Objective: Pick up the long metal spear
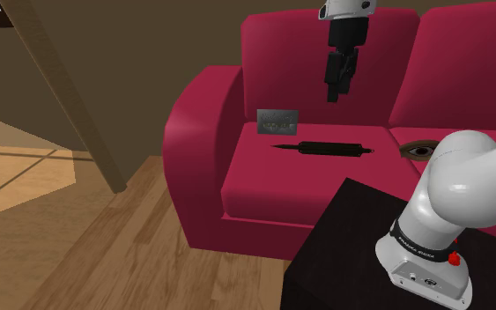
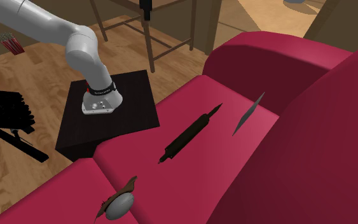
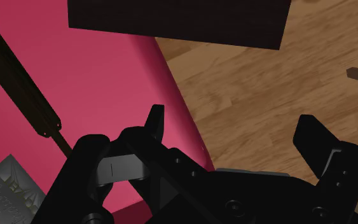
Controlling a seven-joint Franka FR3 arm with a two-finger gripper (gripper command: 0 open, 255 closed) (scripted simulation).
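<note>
Evidently pre-grasp: released gripper point(image 1: 336, 88) hovering high beside spear point(image 1: 325, 148) lying mid sofa point(image 1: 203, 123) seat; next needing lowering, straddling shaft.

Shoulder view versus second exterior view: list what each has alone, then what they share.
Shoulder view: a slanted wooden beam. Second exterior view: wooden furniture legs and a black rack on the floor. Shared: the gripper, the dark spear, the grey card, the red sofa and the black stand.
</note>
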